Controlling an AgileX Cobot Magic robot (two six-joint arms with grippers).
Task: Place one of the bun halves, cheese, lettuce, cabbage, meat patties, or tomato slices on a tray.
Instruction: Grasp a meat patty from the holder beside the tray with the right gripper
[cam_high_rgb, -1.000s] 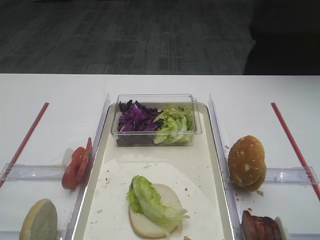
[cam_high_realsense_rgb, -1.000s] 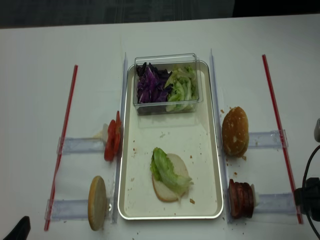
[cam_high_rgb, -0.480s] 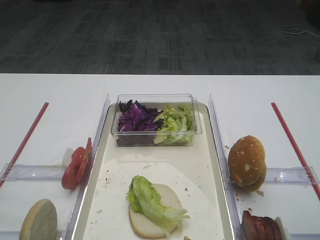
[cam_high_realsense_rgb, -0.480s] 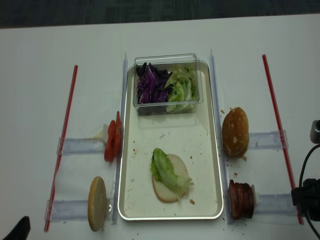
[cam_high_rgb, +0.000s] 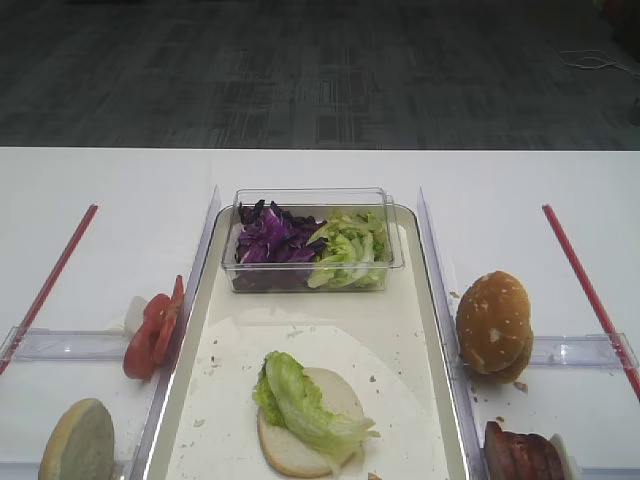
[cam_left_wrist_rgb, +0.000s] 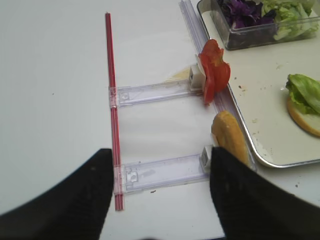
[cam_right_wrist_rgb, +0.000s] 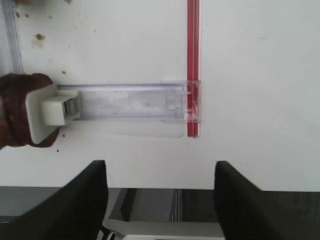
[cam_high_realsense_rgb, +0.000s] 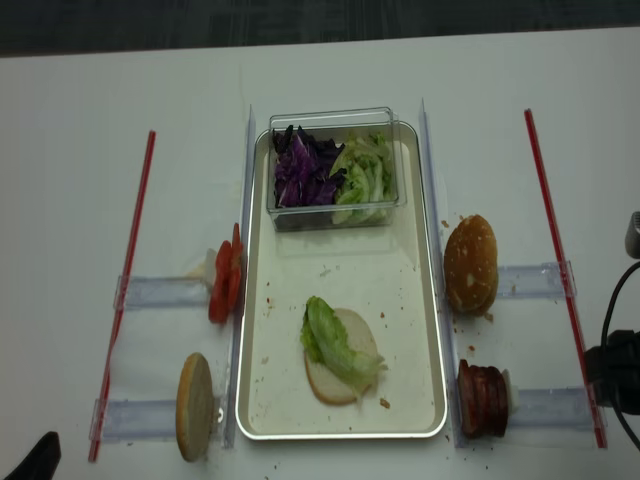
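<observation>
The right gripper (cam_right_wrist_rgb: 160, 175), jaws spread and empty, hovers beside the upright-stacked meat patties (cam_right_wrist_rgb: 17, 110), nearer than the left arm.

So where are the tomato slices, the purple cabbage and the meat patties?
tomato slices (cam_high_realsense_rgb: 225, 287): realsense overhead view, middle of the upright red stack.
cabbage (cam_high_rgb: 268, 238): front high view, centre of the purple shreds.
meat patties (cam_high_realsense_rgb: 482, 398): realsense overhead view, middle of the stack.

Right claw (cam_right_wrist_rgb: 161, 187) open above table edge, meat patties (cam_right_wrist_rgb: 14, 110) left

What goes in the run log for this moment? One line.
tray: bun base plus lettuce leaf | left gripper: open, empty | right gripper: open, empty, near meat patties
</observation>
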